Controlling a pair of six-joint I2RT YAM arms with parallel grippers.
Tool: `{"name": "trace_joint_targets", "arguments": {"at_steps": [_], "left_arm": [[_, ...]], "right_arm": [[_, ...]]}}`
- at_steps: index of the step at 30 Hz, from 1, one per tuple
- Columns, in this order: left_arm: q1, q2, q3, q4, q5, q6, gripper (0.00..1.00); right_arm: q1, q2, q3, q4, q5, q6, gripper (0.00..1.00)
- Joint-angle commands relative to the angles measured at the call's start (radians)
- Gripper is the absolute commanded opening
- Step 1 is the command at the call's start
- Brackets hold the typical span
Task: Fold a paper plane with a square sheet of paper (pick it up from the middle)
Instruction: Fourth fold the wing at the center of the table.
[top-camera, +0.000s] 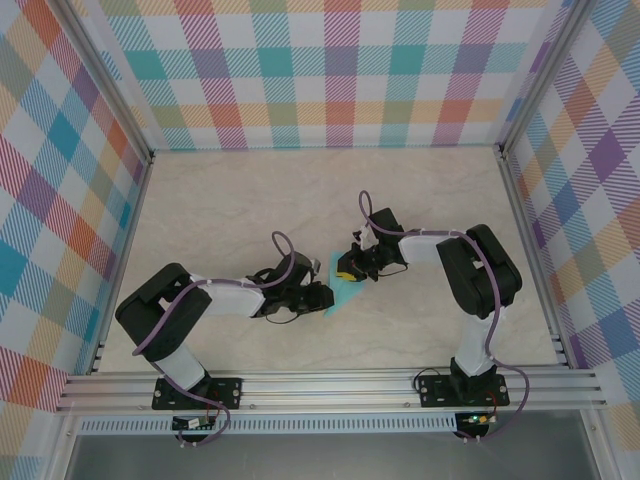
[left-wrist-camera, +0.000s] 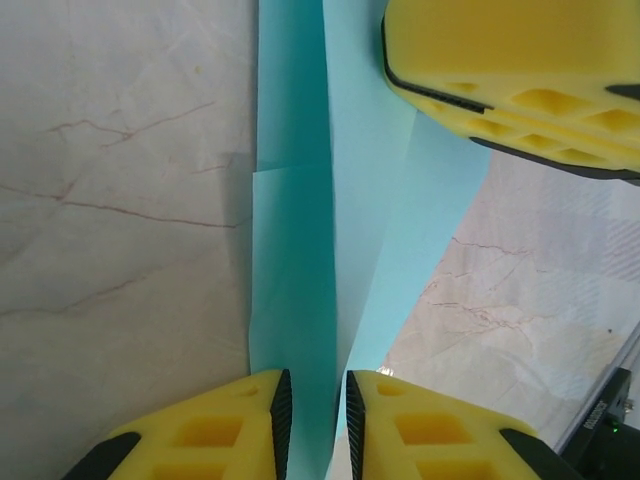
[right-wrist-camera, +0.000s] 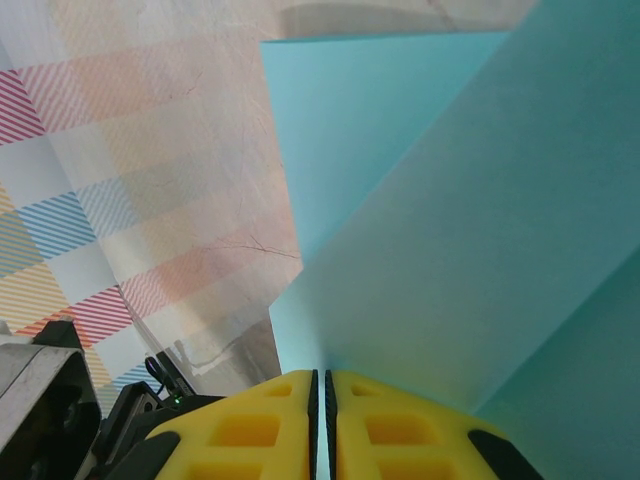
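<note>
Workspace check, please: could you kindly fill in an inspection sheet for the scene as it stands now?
Surface: marbled table, flat, no spills seen.
Job's things: teal paper, folded, with a long centre crease, lying between the two arms.
Clutter: nothing seen.
Grippers: left gripper narrowly open, the crease between its fingers; right gripper slightly open at the paper.
Cables: purple cables loop off both wrists, apart from the paper.
Surroundings: checked walls on three sides; metal rail at the near edge.
</note>
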Motion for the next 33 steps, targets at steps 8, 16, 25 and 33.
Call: {"name": "trace_joint_targets", "arguments": {"at_steps": [8, 16, 25, 33], "left_arm": [[-0.032, -0.001, 0.052, -0.179, -0.078, 0.08, 0.11], [-0.022, -0.005, 0.039, -0.13, -0.033, 0.081, 0.05], [0.036, 0.008, -0.008, 0.04, 0.091, 0.003, 0.04], [0.046, 0.049, -0.017, 0.115, 0.125, -0.061, 0.04]], "right_arm": [[0.008, 0.014, 0.02, -0.012, 0.005, 0.001, 0.13], [0.008, 0.018, 0.023, -0.015, 0.008, -0.001, 0.13], [0.01, -0.045, -0.003, 0.009, -0.05, -0.012, 0.15], [0.026, -0.041, -0.015, 0.031, -0.048, 0.009, 0.15]]}}
